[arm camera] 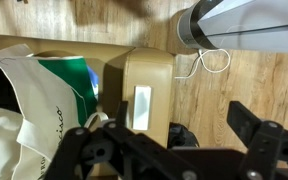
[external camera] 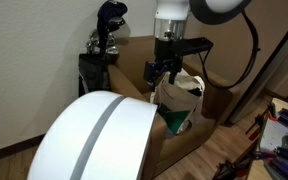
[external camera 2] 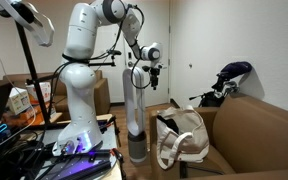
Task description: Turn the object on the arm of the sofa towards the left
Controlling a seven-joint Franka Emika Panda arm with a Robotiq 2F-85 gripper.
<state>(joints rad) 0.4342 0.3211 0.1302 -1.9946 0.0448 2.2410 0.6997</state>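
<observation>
The object, a white bag with looped handles and a dark green lower part, sits on the seat of the sofa in both exterior views [external camera: 181,100] [external camera 2: 181,140]. In the wrist view it lies at the left [arm camera: 34,100]. The tan-brown arm of the sofa [external camera: 176,148] [external camera 2: 229,135] is broad and boxy. My gripper [external camera: 163,72] [external camera 2: 153,86] [arm camera: 169,125] hangs beside the bag, apart from it, open and empty. In the wrist view its two black fingers are spread wide over wood floor and a tan boxy surface [arm camera: 144,85], to the right of the bag.
A large white dome with a grey stripe [external camera: 94,140] fills the foreground. A black bundle of dark things [external camera: 106,40] [external camera 2: 229,78] stands behind the sofa. A grey upright post [external camera 2: 136,120] [arm camera: 199,25] is beside the sofa arm. The robot base [external camera 2: 79,110] and cables are nearby.
</observation>
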